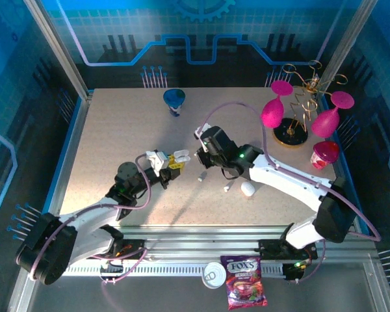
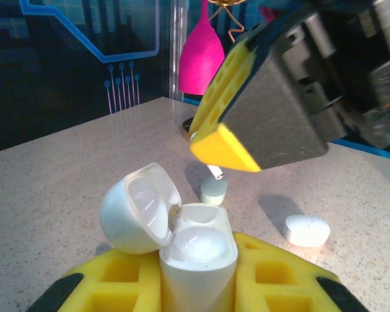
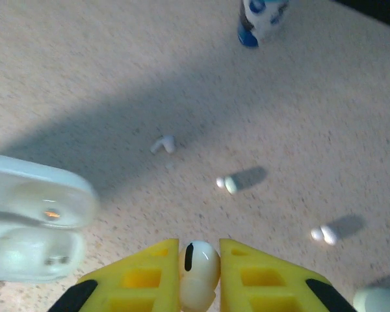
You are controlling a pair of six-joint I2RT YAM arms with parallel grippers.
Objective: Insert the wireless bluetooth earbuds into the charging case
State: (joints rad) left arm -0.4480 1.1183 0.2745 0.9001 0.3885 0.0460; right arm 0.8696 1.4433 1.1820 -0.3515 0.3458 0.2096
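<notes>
Blue-tinted surroundings, table point(image 1: 117, 130) brightly lit from above; soft shadows across it. Right wrist view blurred (case point(image 3: 32, 208) smeared most).

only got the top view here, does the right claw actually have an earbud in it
Observer: Yes. In the right wrist view the right claw is shut on an earbud, pinched between its yellow pads.
Operator: ok and the left side, ready for it
Observer: In the left wrist view the left claw grips the case upright, with its lid flipped back to the left.
Operator: any more loose ones
Observer: The right wrist view shows three loose earbuds on the table, at and.
</notes>
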